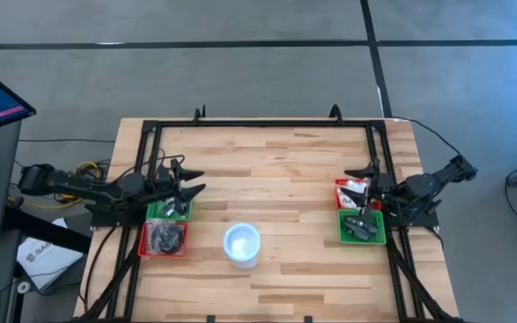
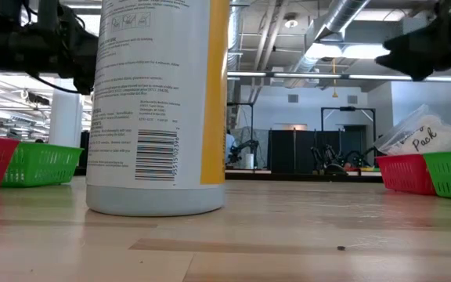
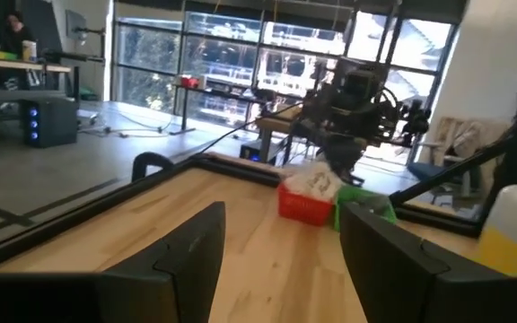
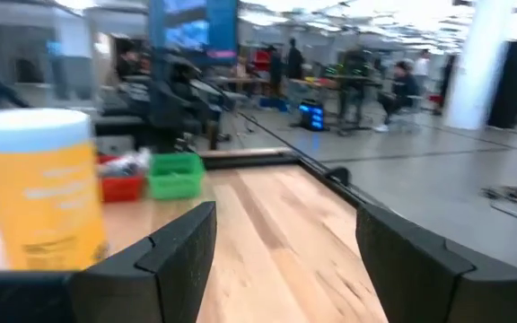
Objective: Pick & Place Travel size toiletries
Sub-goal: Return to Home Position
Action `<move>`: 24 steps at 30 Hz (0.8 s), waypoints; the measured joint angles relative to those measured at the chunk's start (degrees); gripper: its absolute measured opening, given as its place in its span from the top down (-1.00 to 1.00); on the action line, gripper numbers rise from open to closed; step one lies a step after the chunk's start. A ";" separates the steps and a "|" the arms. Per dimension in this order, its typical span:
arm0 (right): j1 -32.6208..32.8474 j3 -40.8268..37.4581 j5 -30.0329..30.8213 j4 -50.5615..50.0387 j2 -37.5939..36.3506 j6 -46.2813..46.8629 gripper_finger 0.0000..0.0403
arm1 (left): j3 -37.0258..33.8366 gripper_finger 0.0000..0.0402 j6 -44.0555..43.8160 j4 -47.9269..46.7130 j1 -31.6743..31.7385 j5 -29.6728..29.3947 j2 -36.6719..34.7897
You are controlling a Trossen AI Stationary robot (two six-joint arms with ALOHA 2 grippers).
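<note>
Evidently the sort is at or near its end. Landmark: the tall white-and-yellow cylindrical canister [image 1: 241, 244], standing upright on the light wooden plank table [image 1: 267, 161].

No travel-size toiletries show loose on the wood. All that can be seen lie in four small square lattice baskets, two on each side of the canister.

- **Left arm's side of the canister:** the left red plastic basket [image 1: 144, 240] holds a heap of black round pieces [image 1: 164, 235]. The left green plastic basket [image 1: 173, 214] touches it on the side farther from the canister. The arm partly covers it, so its contents cannot be made out.
- **Right arm's side of the canister:** the right green plastic basket [image 1: 341, 235] holds dark gray oblong pieces [image 1: 363, 228]. The right red plastic basket [image 1: 339, 193] beside it holds white packs in clear wrappers [image 2: 423, 139].

The left gripper [image 3: 283, 220] hangs above the left green basket with its fingers spread and nothing between them. The right gripper [image 4: 285, 220] hangs over the right pair of baskets, also spread and empty.

Judgement: placing looks finished. What is left appears to be only drawing both arms back to rest, unless some item lies hidden behind the canister or under an arm.
</note>
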 joint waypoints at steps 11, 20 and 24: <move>0.08 -7.03 2.30 7.32 -0.06 -0.37 -0.27 | 0.00 -0.05 -5.95 -1.25 11.29 18.68 -0.04; -1.40 -7.04 -3.84 7.17 -0.06 0.11 -0.27 | 0.00 -0.05 -8.56 -1.32 20.70 29.51 -0.04; -2.17 -7.03 -8.05 7.76 -0.06 -1.16 -0.27 | 0.00 -0.05 -9.80 -1.23 25.50 34.11 -0.06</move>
